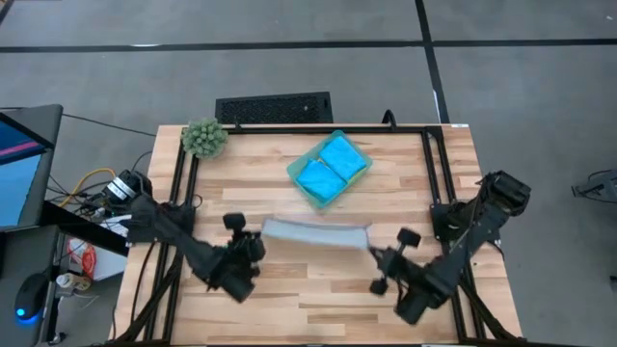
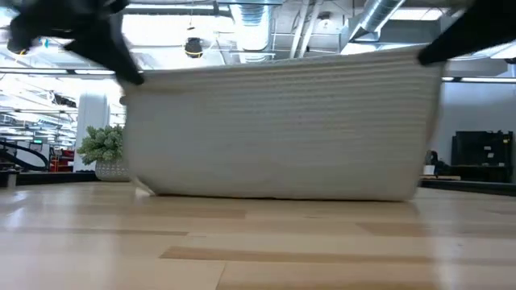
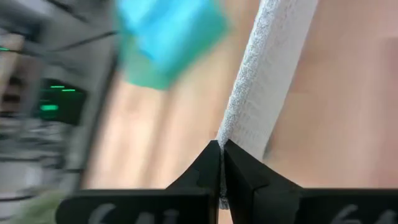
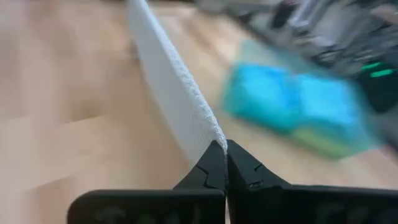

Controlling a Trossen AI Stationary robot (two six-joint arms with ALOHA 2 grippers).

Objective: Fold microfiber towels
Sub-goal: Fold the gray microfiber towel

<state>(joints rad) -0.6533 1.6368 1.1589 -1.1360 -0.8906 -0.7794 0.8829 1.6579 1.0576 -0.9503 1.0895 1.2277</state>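
Wooden bench (image 1: 318, 289) carried everything. Two folded blue towels (image 1: 331, 168) lay in the teal tray (image 1: 300, 186) near its far edge, done. Left gripper (image 1: 258, 238) and right gripper (image 1: 378, 253) each pinched a corner of the grey towel (image 1: 316, 231), stretched above mid-bench, seemingly unfolded yet.
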